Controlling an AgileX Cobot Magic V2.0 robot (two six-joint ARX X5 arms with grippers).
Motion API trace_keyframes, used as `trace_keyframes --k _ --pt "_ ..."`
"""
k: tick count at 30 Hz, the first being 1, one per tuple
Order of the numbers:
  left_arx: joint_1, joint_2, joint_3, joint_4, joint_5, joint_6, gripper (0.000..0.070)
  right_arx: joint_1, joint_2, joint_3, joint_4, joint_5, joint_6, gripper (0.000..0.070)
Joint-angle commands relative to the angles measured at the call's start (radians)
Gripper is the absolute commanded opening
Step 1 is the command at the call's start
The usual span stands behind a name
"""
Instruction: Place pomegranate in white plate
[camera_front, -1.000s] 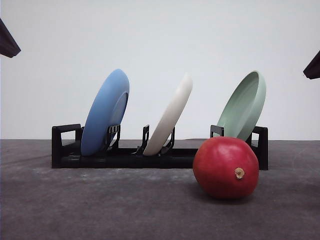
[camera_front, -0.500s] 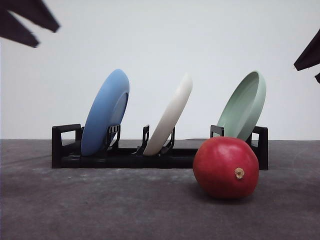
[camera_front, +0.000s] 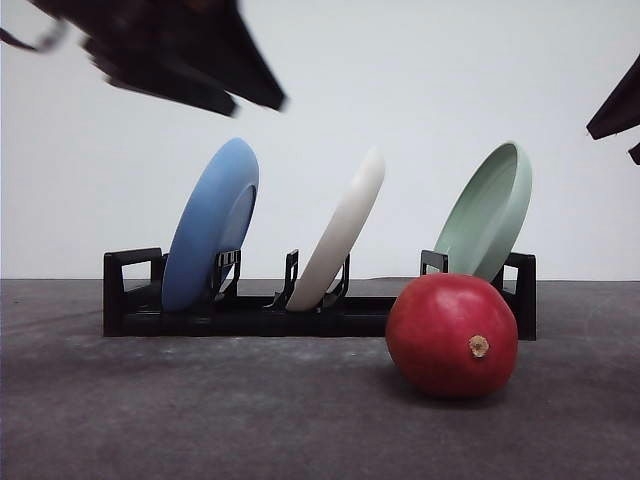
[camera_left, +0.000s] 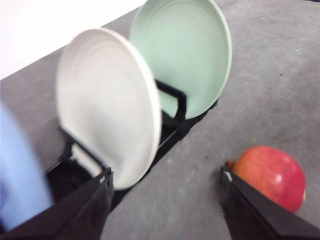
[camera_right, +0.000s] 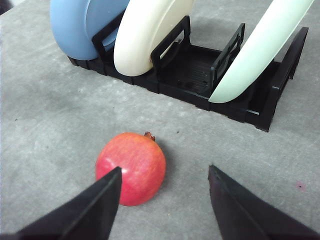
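The deep red pomegranate (camera_front: 452, 335) lies on the grey table in front of the right end of a black rack (camera_front: 250, 315). The white plate (camera_front: 340, 235) stands tilted on edge in the rack's middle slot. My left arm (camera_front: 170, 50) hangs blurred high over the rack's left part. In the left wrist view my left gripper (camera_left: 165, 200) is open, facing the white plate (camera_left: 107, 105), with the pomegranate (camera_left: 270, 175) beside one finger. My right gripper (camera_right: 165, 200) is open above the table, the pomegranate (camera_right: 131, 167) just ahead of one finger (camera_right: 90, 207).
A blue plate (camera_front: 210, 225) leans in the rack's left slot and a pale green plate (camera_front: 487, 212) in its right slot, close behind the fruit. A plain white wall stands behind the rack. Bare grey table stretches in front of the rack to the left.
My left arm has swept in from the upper left corner toward the right, now above the blue plate. The right gripper opened wider. Pomegranate and plates have not moved.
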Motion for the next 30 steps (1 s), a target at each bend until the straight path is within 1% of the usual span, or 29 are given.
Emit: trace_keyframes --k 1,5,8,14,17,24,26,27,29,30 --pt "-0.020 0.065 0.034 0.060 -0.022 -0.030 0.0389 0.004 0.003 0.018 0.011 -0.002 0.007 0.0347" --pt "-0.055 0.202 0.100 0.110 -0.093 -0.054 0.0389 0.004 0.003 0.018 0.011 -0.001 0.007 0.0347" --pt "-0.072 0.297 0.169 0.115 -0.154 -0.062 0.0389 0.004 0.003 0.018 0.010 0.005 0.007 0.0347" --pt "-0.084 0.470 0.312 0.114 -0.246 -0.087 0.0389 0.004 0.003 0.018 0.009 0.005 0.007 0.0347" --pt "-0.083 0.544 0.374 0.114 -0.274 -0.117 0.0389 0.004 0.003 0.018 0.006 0.005 0.007 0.0347" --pt "-0.079 0.640 0.454 0.115 -0.280 -0.117 0.0381 0.004 0.003 0.018 0.005 0.005 0.003 0.0347" --pt "-0.079 0.644 0.455 0.114 -0.283 -0.117 0.0364 0.004 0.003 0.018 0.005 0.005 0.003 0.0347" --pt "-0.079 0.645 0.455 0.113 -0.287 -0.117 0.0344 0.004 0.003 0.018 0.005 0.005 0.003 0.0347" --pt "-0.079 0.645 0.455 0.114 -0.292 -0.117 0.0289 0.004 0.003 0.018 0.005 0.005 0.003 0.0347" --pt "-0.079 0.645 0.455 0.114 -0.294 -0.117 0.0251 0.004 0.003 0.018 0.005 0.005 0.003 0.0347"
